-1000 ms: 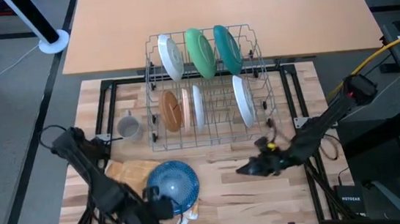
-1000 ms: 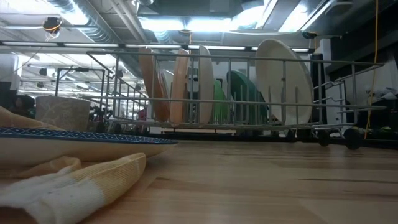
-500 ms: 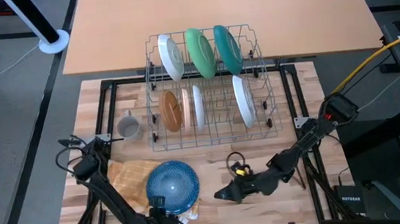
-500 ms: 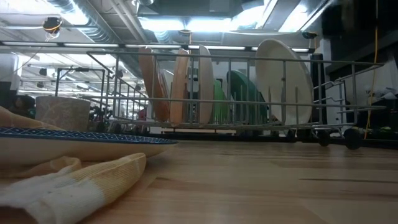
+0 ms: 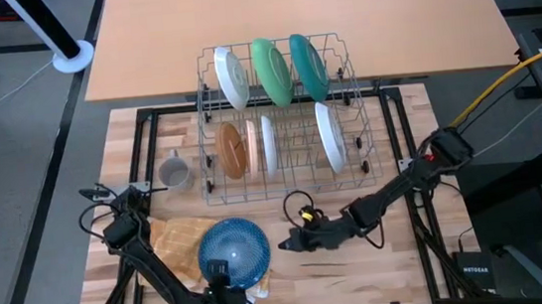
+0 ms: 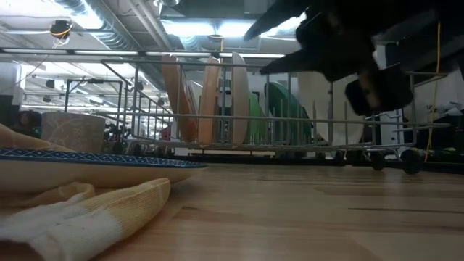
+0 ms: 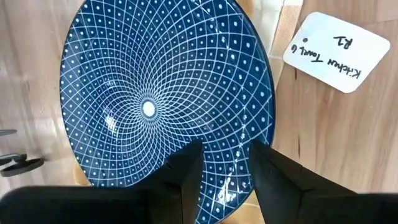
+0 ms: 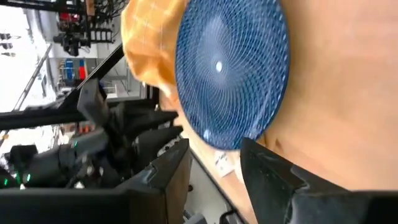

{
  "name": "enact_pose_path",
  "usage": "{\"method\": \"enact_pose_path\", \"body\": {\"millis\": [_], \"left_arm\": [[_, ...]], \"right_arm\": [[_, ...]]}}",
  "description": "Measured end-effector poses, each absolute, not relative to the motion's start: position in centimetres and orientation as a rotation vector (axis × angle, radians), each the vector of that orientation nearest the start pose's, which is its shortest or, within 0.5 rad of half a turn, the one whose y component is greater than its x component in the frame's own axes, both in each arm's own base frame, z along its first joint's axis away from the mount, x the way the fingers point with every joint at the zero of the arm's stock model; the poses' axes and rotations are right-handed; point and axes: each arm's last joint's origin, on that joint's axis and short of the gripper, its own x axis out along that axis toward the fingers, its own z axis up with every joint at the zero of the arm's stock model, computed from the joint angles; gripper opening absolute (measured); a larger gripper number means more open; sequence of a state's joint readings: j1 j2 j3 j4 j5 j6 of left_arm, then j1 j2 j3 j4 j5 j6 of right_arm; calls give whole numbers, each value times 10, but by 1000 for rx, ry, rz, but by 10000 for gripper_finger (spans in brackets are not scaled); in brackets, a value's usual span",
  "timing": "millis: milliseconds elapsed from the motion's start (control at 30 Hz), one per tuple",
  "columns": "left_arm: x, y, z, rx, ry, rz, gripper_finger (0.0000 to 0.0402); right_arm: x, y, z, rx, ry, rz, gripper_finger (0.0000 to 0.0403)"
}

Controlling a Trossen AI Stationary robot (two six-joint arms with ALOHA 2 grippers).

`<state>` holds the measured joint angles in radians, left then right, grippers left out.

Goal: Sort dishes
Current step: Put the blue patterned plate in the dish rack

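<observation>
Blue plate (image 5: 234,250) lies on the checked cloth (image 5: 176,235), near left on the worktop (image 5: 362,273); its near edge hides under the left gripper (image 5: 227,292), fingers slightly apart. Right gripper (image 5: 287,241), fingers open, sits just right of it

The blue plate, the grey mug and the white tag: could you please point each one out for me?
blue plate (image 5: 234,250): high view, centre of its patterned face.
grey mug (image 5: 174,170): high view, its open top.
white tag (image 7: 336,51): left wrist view, middle of the written label.
</observation>
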<state>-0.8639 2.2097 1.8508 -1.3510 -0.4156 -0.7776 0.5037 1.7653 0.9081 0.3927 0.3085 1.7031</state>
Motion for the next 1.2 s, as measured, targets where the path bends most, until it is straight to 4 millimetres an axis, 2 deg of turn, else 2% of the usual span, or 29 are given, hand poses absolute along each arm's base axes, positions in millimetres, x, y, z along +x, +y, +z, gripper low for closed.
{"method": "enact_pose_path", "body": {"millis": [300, 700, 833, 1067, 1200], "left_arm": [[269, -317, 192, 334, 1344, 202, 123], [264, -323, 193, 238, 1237, 309, 123], [264, -329, 192, 202, 1234, 266, 123], [258, -336, 192, 258, 1225, 196, 123], [257, -335, 180, 272, 1238, 203, 123]], "right_arm": [[333, 140, 171, 1497, 438, -292, 147], [327, 138, 160, 1463, 513, -403, 147], [326, 139, 160, 1468, 540, -386, 147], [326, 139, 160, 1465, 554, -377, 147], [326, 139, 160, 1465, 554, -376, 147]]}}
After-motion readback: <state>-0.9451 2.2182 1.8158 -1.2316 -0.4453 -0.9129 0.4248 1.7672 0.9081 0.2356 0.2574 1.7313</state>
